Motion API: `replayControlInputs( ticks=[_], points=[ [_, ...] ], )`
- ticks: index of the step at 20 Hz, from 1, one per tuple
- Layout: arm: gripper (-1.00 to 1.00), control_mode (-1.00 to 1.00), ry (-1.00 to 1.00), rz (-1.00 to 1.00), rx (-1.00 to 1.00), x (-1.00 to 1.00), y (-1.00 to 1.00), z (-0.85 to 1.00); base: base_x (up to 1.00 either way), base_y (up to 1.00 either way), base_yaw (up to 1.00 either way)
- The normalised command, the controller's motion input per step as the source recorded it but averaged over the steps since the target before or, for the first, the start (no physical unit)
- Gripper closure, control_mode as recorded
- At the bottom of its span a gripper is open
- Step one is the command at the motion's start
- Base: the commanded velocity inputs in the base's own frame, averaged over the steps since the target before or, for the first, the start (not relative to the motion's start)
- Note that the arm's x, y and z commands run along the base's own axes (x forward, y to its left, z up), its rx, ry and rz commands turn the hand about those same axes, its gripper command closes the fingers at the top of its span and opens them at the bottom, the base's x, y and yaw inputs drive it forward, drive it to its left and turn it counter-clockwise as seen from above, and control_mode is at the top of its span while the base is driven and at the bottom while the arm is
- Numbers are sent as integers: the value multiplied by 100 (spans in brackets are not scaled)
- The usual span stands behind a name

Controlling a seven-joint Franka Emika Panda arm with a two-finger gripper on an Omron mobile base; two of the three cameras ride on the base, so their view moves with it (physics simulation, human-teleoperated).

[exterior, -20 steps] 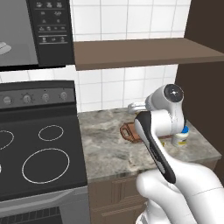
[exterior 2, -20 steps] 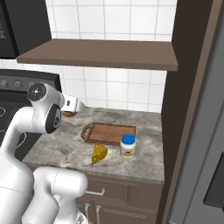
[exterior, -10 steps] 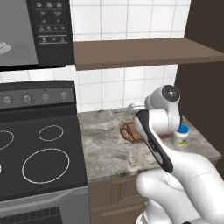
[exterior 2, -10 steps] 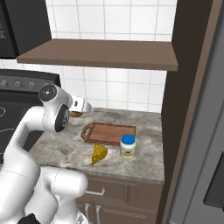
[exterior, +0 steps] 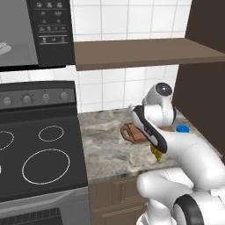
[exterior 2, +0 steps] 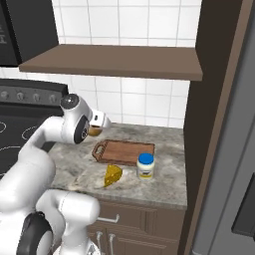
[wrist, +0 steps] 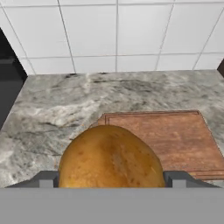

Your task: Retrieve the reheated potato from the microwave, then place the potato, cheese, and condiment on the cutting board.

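Arm bent at the elbow over the stone counter [exterior 2: 169,169], wrist tipped forward and down, hand hanging above the counter just off the handle end of the cutting board [exterior 2: 127,151]. Gripper [exterior 2: 98,130] pinches the potato [wrist: 111,158] between its two fingers; potato bulges up between the finger tips in the hand view, with the board lying past it and to the right. From the right base view a brown bit of potato [exterior 2: 94,132] pokes out under the white hand.

Cutting board flat on the counter near the tiled wall, bare on top. Cheese [exterior 2: 112,175] sits on the counter in front of the board, close to the counter edge, not on the board. Condiment [exterior 2: 145,166] jar stands upright just beside the board's front edge, right of the cheese, blue lid on.

Microwave [exterior: 55,30] up left above the stove [exterior: 39,145]; door shut, grey inside showing through its window, something pale at the left edge, too cut off to tell.
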Motion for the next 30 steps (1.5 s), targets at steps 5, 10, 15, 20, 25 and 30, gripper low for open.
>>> replayControlInputs(
  ticks=[5, 10, 15, 20, 25, 30],
  points=[
    [100, -100, 17, 0, -2, 33, -5, -31, 0, 0, 0],
    [100, -100, 3, 0, -7, 28, -1, -37, 0, 0, 0],
    [100, -100, 0, 0, -4, 26, -6, -47, 0, 0, 0],
    [100, -100, 5, 0, 0, 35, -12, -45, 0, 0, 0],
    [100, -100, 3, 0, 0, 30, -8, -37, 0, 0, 0],
    [100, -100, 1, 0, 0, 20, -1, -37, 0, 0, 0]
  ],
)
